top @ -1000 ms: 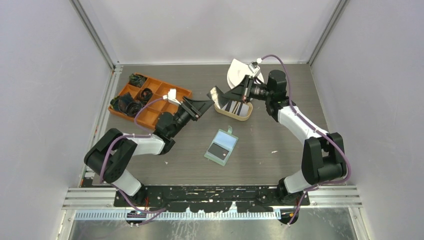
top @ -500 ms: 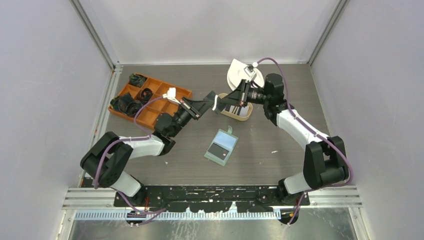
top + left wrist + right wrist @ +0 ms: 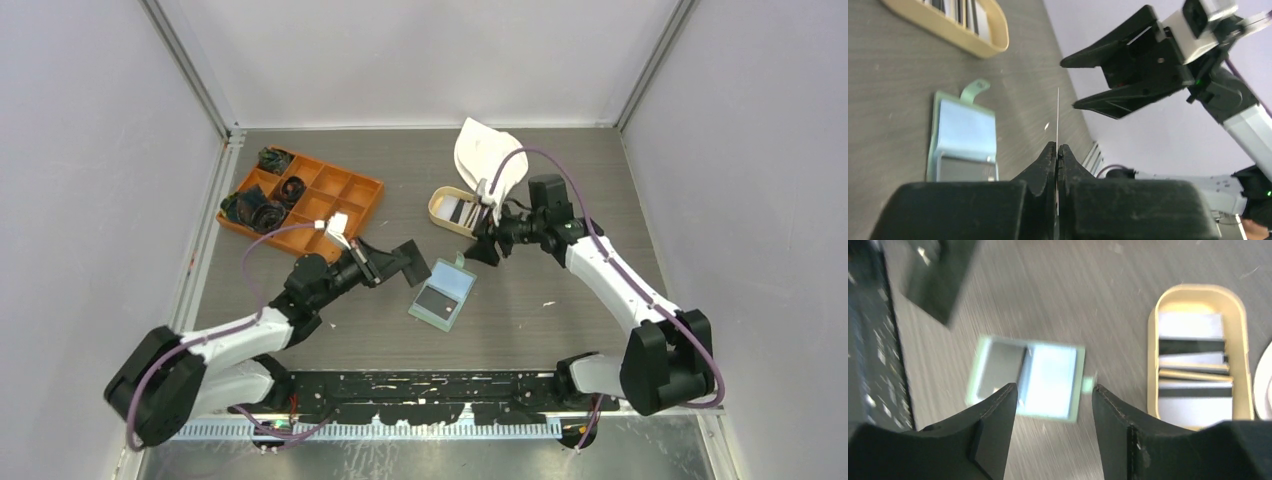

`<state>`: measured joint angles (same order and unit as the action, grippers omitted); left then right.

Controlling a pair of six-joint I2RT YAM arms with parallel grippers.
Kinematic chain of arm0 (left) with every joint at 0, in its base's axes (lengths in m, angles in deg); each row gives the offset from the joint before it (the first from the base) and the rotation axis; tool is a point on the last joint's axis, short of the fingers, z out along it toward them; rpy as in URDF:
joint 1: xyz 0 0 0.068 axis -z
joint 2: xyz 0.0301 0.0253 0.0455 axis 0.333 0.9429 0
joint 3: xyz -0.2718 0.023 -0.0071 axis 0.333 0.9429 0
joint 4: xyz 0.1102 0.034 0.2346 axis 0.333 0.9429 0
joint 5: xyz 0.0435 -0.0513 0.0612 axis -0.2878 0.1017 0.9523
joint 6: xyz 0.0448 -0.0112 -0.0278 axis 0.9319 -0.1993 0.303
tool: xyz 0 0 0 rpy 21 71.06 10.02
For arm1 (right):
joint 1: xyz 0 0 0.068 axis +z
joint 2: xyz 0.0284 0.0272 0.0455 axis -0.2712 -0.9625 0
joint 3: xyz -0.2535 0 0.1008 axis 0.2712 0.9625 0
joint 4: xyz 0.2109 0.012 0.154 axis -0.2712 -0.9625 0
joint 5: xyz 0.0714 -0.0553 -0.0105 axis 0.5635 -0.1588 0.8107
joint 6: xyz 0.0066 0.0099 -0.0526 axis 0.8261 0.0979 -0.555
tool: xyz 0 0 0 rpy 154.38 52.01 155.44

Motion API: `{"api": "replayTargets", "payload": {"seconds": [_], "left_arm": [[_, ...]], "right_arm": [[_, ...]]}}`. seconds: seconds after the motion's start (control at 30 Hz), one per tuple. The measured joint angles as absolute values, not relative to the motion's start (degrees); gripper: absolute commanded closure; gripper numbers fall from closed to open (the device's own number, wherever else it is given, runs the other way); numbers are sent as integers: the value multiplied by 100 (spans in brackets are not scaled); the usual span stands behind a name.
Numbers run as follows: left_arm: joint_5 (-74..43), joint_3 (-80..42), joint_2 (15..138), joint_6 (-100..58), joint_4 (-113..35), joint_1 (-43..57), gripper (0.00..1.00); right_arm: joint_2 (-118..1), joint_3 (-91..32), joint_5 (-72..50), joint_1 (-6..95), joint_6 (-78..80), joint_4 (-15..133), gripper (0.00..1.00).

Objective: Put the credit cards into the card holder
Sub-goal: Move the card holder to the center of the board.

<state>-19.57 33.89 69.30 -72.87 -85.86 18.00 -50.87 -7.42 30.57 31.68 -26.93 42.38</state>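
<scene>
Holding: left fingers (image 3: 1044, 162) are pinched shut on one dark credit card (image 3: 412, 262), gripped by its near edge so most of it sticks out free. I'd guess that's so the free end can go into a pocket first.
Card angle: roughly flat, not standing on edge. The left wrist view only sees it as a thin line.
Card holder (image 3: 443, 294): lying open and flat on the counter (image 3: 560, 320), just right of the held card, pale blue pockets facing up. The dark patch in its near half could be a card or a window, can't tell.
Right fingers (image 3: 993, 425): spread apart with nothing between them, hanging over the holder. Probably there to pin it down while the card slides in.
Tray (image 3: 1152, 360): tan oval just beyond the holder, with more cards (image 3: 1193, 375) stacked inside.
Changed from a second ago: back then the right fingers had the card up by the tray and the left ones waited close by. Half a second back the two met tip to tip. Now the card has switched sides and both arms have swung in toward the holder.
</scene>
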Motion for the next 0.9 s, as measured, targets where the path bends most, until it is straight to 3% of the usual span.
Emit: {"api": "replayTargets", "payload": {"seconds": [0.17,0.37,0.47,0.57,0.73,0.9], "left_arm": [[-1965,3922,5610,-6913,-7194,1971,100],[-1968,4451,5155,-6876,-6420,2043,100],[-1961,4477,5114,-6811,-6171,2047,100],[-1876,4475,4880,-6590,-5837,2056,100],[-1740,4473,4340,-6332,-5218,2056,100],[-1600,4473,3750,-6264,-4811,2056,100]], "right_arm": [[-5467,-304,2497,3275,-5678,3023,54],[-6155,-263,1489,3837,-7055,2566,70],[-6245,-269,1479,4147,-7943,2008,82],[-6357,-254,1533,4499,-8666,1436,86],[-6387,-81,1378,5286,-8915,1407,94],[-6634,-112,759,6268,-8021,2295,97]]}}
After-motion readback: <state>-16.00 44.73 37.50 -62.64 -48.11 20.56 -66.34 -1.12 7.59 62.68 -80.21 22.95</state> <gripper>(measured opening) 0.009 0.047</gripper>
